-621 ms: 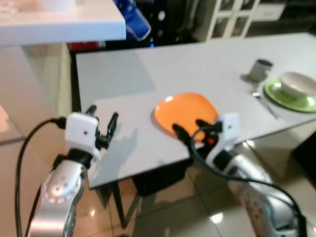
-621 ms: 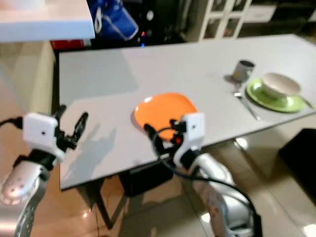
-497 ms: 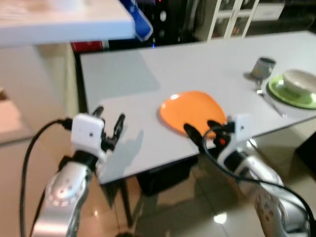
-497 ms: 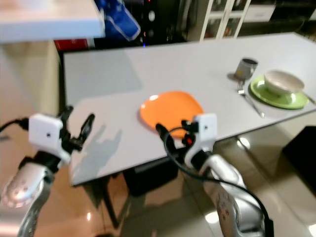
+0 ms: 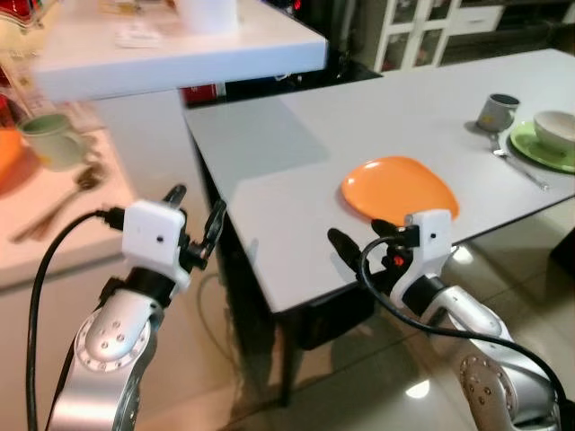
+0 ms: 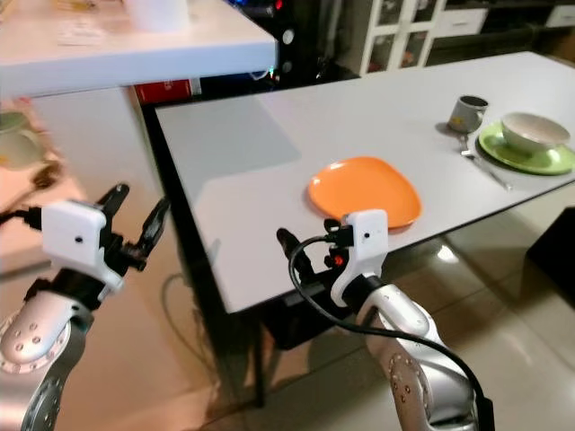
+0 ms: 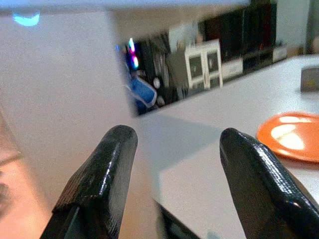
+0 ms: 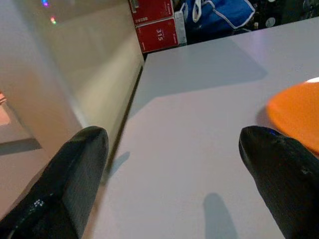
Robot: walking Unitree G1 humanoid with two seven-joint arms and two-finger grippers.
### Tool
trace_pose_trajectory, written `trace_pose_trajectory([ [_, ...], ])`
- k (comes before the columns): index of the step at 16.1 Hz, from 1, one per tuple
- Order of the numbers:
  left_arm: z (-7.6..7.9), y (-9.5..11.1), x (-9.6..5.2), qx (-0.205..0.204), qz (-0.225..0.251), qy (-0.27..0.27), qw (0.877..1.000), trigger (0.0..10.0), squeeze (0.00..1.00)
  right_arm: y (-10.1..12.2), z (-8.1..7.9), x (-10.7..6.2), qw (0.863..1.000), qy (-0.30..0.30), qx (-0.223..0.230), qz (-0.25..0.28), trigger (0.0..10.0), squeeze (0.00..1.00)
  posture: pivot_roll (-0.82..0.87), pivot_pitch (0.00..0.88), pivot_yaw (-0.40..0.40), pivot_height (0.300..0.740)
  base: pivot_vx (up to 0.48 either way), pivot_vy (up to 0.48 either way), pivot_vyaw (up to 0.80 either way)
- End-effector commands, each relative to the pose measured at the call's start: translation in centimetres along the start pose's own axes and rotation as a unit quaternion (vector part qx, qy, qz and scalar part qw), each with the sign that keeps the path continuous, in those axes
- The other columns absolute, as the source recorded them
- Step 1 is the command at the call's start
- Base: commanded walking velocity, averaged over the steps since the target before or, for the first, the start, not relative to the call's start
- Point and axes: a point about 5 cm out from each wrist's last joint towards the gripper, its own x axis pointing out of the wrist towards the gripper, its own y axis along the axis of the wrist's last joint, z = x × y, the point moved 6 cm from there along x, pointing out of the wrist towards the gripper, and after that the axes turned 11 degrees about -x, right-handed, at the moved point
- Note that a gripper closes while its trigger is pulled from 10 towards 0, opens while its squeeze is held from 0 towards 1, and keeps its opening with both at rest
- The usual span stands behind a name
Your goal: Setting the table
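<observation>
An orange plate (image 5: 400,187) lies near the front edge of the white table (image 5: 296,180). At the table's far right, a green plate with a white bowl (image 5: 550,141), a grey cup (image 5: 497,111) and a piece of cutlery (image 5: 518,168) are laid out. My right gripper (image 5: 362,238) hovers at the table's front edge, just left of and below the orange plate, open and empty. My left gripper (image 5: 195,211) is held up off the table's left end, open, with nothing between its fingers (image 7: 107,169). The right wrist view has the orange plate (image 8: 299,114) beside one finger.
A low counter on the left carries a green mug (image 5: 52,144), a spoon (image 5: 56,202) and something orange (image 5: 4,157). A white shelf top (image 5: 180,45) overhangs the gap by the table's left end. Shiny tiled floor (image 5: 359,377) lies below.
The camera has swung left, so the table sits further right and the left counter with mug and spoon has come into view. Both grippers stay open and empty.
</observation>
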Motion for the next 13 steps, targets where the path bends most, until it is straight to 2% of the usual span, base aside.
trace_pose_trajectory([
  [1,-0.5,0.0,-0.2,0.004,-0.006,0.005,1.000,10.0,0.00,1.2,-0.3,0.1,1.000,0.004,-0.008,0.022,10.0,0.00,0.07,0.000,-0.030,0.740,0.000,0.480,0.00],
  [13,-1.6,0.9,0.3,0.009,0.004,0.026,1.000,10.0,0.00,2.3,-0.6,0.9,0.999,0.010,-0.015,0.035,10.0,0.00,0.08,0.000,-0.053,0.740,0.000,0.480,0.00],
])
